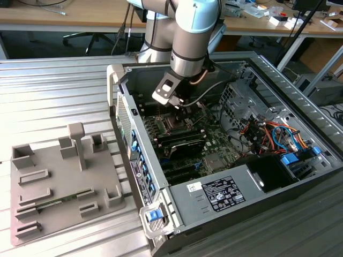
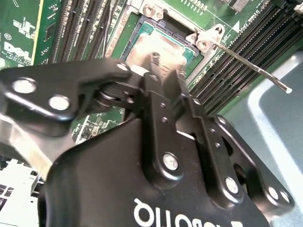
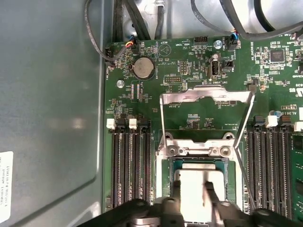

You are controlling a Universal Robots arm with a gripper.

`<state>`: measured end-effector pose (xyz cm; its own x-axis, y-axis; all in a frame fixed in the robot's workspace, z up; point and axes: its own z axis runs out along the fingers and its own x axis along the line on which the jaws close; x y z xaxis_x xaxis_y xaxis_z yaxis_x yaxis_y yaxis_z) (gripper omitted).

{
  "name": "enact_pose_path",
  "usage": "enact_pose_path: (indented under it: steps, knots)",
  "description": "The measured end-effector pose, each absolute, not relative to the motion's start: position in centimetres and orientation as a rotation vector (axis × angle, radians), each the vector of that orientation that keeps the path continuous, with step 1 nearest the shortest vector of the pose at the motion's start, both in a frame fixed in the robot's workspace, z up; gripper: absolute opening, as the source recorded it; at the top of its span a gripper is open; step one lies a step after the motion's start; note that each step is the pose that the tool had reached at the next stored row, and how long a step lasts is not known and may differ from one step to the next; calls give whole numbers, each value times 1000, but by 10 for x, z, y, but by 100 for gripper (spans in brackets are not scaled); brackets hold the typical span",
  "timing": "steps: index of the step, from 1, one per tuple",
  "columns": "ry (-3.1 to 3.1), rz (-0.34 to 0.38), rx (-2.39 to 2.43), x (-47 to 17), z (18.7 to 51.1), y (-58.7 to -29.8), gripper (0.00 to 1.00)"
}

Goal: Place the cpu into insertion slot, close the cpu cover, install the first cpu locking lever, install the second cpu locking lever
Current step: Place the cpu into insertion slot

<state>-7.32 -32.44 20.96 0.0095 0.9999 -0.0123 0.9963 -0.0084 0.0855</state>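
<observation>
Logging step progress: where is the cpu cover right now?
In the first wrist view the cpu cover stands open off the insertion slot's hinge edge, over the green board between the memory-slot banks.

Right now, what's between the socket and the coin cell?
The cover, swung open off the socket. One side bar of its frame crosses the line to the coin cell. This shows in the first wrist view.
</observation>
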Motion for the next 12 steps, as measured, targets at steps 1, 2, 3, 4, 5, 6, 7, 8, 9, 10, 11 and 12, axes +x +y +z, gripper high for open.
enact_pose_path:
  steps: [1, 2, 3, 4, 5, 6, 7, 8, 9, 10, 11, 12]
  knots:
    - [2163, 81, 2182, -73, 209, -324, 24]
    - [2163, 83, 2183, -73, 209, -324, 18]
    - [2163, 84, 2183, -73, 209, -324, 18]
    - [2164, 84, 2184, -73, 209, -324, 11]
    - [2164, 84, 2184, -73, 208, -324, 11]
    - [2164, 85, 2184, -73, 208, -324, 11]
    - [2164, 85, 2184, -73, 208, -325, 11]
    - [2165, 85, 2184, -73, 207, -325, 11]
    - [2164, 85, 2184, -73, 206, -326, 11]
    - [2164, 84, 2184, -73, 206, -326, 11]
    - [2164, 84, 2184, -73, 205, -326, 11]
    - [2164, 84, 2184, -73, 205, -326, 11]
